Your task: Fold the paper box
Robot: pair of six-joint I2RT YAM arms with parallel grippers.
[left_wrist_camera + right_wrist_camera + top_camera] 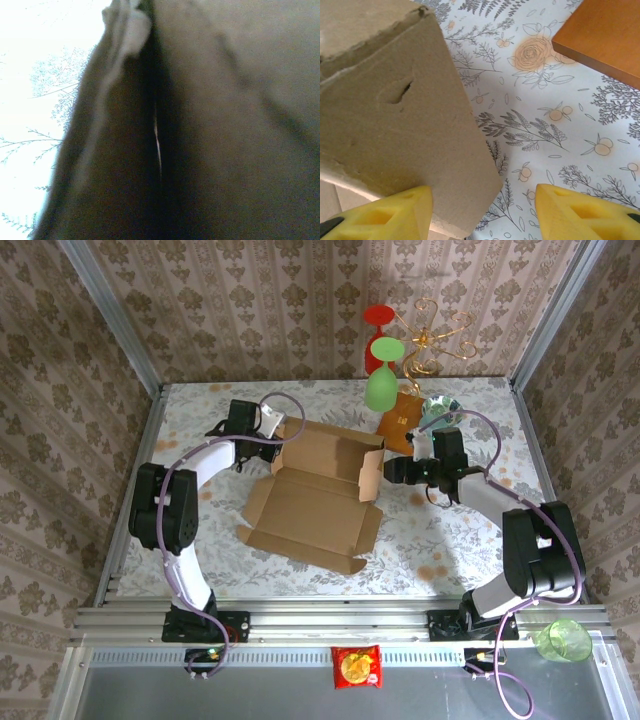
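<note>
The paper box (395,115) is matt, fibrous cardboard with ragged edges; the orange-brown packet (600,35) looks smooth and faintly glossy.

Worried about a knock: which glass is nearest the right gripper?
The clear bluish glass, just beyond the right gripper; the red goblet and green goblet stand farther off.

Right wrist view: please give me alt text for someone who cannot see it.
A raised tan cardboard flap of the paper box stands between the right gripper's open yellow fingers, beside the one at lower left and well apart from the other. Behind it lies a floral tablecloth, with a corner of an orange-brown packet at upper right.
</note>
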